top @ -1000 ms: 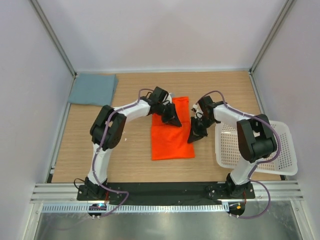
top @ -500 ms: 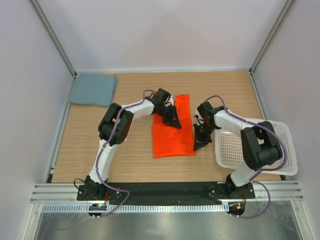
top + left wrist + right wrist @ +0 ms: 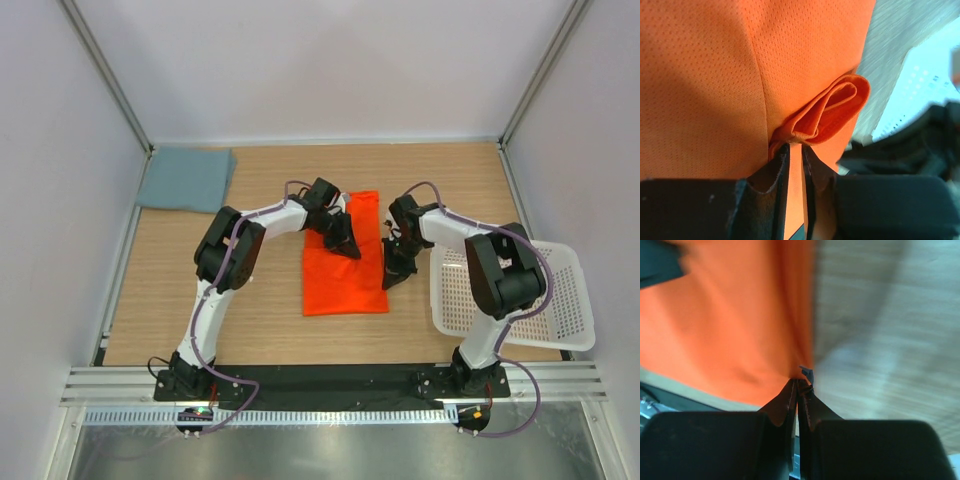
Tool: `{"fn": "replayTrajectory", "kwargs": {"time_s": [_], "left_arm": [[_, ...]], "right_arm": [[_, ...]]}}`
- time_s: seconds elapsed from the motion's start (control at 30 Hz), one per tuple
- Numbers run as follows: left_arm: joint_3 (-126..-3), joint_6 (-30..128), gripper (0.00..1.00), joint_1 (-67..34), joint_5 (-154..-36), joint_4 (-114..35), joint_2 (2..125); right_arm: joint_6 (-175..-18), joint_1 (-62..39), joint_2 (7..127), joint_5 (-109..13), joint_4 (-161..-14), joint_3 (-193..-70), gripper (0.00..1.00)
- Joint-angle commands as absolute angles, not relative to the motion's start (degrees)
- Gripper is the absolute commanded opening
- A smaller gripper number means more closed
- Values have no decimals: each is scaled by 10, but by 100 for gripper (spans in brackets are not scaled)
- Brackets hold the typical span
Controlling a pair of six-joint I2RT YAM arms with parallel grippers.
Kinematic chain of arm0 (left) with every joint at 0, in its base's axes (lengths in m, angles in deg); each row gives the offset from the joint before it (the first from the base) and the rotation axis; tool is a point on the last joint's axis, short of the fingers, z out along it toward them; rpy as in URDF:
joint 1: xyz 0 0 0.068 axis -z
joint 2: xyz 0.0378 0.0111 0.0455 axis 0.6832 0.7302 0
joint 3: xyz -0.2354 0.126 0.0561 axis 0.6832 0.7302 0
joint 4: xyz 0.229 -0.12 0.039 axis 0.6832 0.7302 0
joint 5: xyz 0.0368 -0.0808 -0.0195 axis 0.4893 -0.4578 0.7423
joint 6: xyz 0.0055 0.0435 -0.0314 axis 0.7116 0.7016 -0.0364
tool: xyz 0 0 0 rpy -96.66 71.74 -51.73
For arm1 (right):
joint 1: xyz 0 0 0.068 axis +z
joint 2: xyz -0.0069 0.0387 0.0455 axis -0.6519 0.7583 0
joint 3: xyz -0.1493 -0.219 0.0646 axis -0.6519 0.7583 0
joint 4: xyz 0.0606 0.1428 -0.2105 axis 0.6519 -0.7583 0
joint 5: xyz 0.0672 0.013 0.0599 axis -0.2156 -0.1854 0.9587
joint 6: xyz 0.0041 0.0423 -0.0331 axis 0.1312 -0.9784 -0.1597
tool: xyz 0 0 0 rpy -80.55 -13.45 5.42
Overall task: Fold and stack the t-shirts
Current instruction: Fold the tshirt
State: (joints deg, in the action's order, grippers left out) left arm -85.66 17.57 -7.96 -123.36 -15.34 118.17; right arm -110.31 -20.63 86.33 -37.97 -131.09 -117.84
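The bright orange t-shirt (image 3: pixel 340 288) lies partly folded at the middle of the table, a narrower strip reaching toward the back. My left gripper (image 3: pixel 347 248) is over its upper middle, shut on a bunched fold of orange fabric (image 3: pixel 832 107) that curls just past the fingertips (image 3: pixel 785 155). My right gripper (image 3: pixel 392 280) is at the shirt's right edge, shut on the orange hem (image 3: pixel 802 371), with wood showing beside it. The grey-blue t-shirt (image 3: pixel 185 178) lies folded flat at the back left corner, away from both grippers.
A white perforated basket (image 3: pixel 572 300) sits at the right, overhanging the table's edge beside the right arm. Metal frame posts and white walls close in the wooden table (image 3: pixel 200 290) at back and sides.
The right gripper pulled the shirt's right edge toward the near side, then came back a little. The left arm's elbow swung right while its gripper stayed on the fold.
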Motion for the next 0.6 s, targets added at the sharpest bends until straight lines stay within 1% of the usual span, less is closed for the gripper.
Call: {"fn": "replayTrajectory", "kwargs": {"time_s": [0.0, 0.17, 0.27, 0.43, 0.57], "left_arm": [[-845, 188, 17, -76, -1221, -143, 1161], [-849, 190, 18, -76, -1221, -143, 1153], [-855, 187, 21, -76, -1226, -139, 1145], [-881, 194, 27, -77, -1222, -116, 1111], [-911, 208, 28, -84, -1193, -74, 1079]], "right_arm": [[-1087, -235, 886, -414, -1311, -1196, 9], [-1098, -233, 846, -438, -1353, -1252, 10], [-1105, -233, 845, -411, -1356, -1284, 10], [-1119, -231, 895, -341, -1318, -1326, 10], [-1124, -231, 946, -333, -1302, -1361, 10]]}}
